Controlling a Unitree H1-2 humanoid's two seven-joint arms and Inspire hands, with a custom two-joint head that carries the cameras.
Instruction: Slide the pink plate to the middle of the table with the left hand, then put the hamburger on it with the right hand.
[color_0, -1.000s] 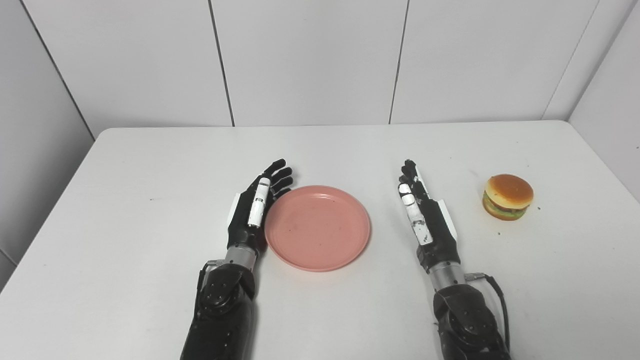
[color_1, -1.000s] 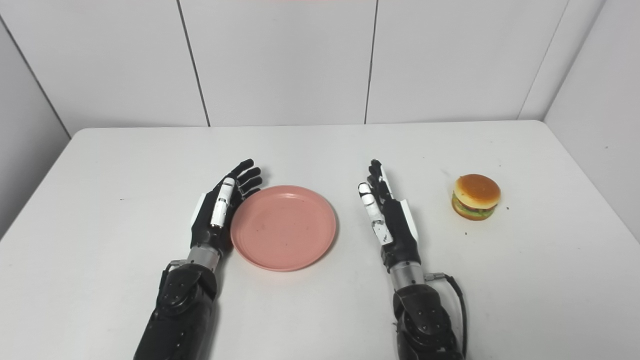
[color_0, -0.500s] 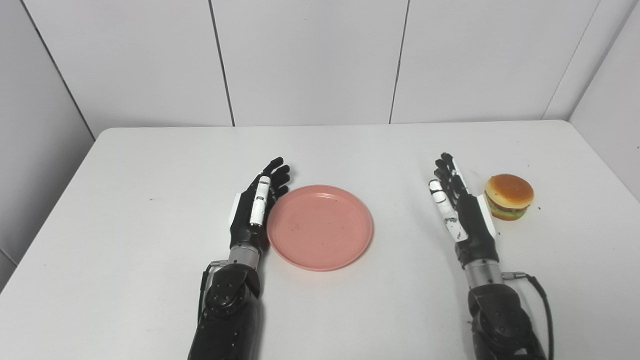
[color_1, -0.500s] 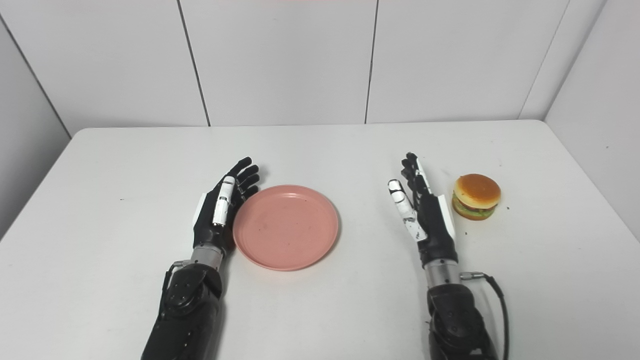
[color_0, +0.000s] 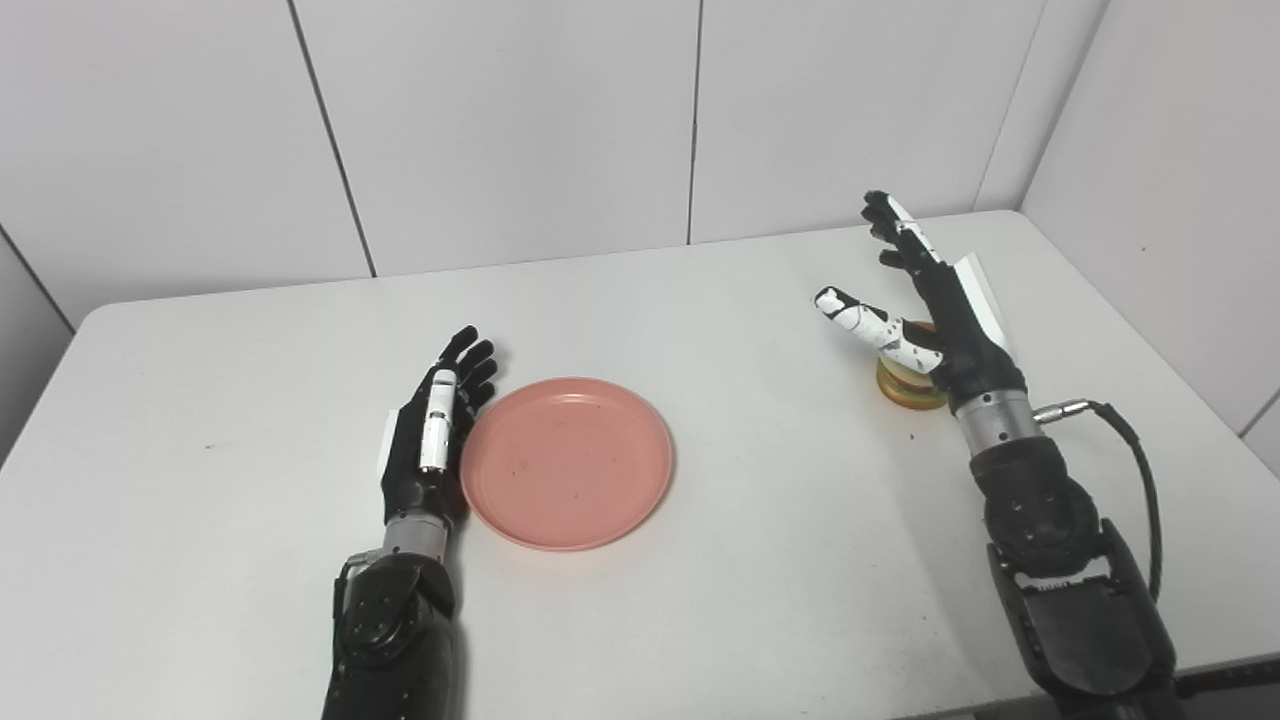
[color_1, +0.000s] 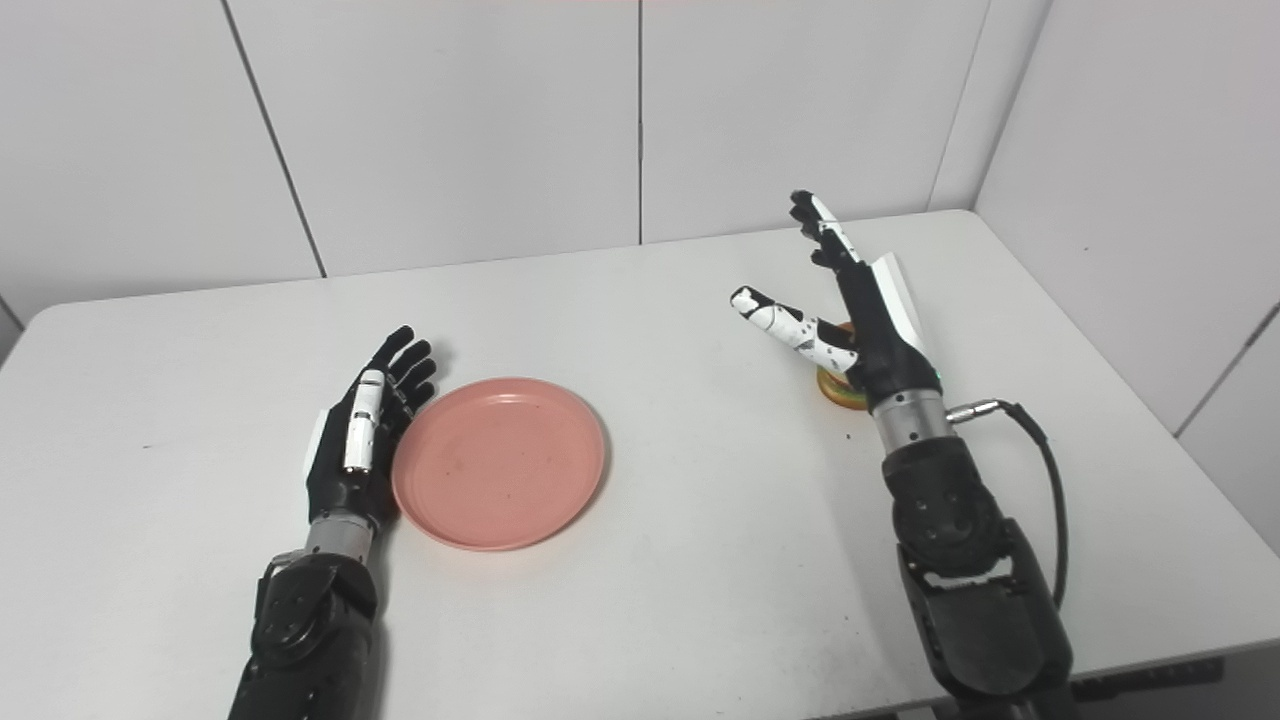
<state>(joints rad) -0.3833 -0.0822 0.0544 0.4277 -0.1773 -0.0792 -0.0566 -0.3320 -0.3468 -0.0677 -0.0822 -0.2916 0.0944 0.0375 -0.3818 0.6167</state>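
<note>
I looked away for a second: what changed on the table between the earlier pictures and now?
The camera view shifted. The right hand rose and moved over the hamburger, open, mostly hiding it; no grasp visible. The left hand stayed open against the pink plate, which did not visibly move.

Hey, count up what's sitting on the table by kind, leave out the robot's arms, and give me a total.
Plates: 1, the pink plate beside the open left hand.
Toy food: 1, the hamburger, mostly hidden behind the open right hand.
Total: 2 things on the table.
</note>
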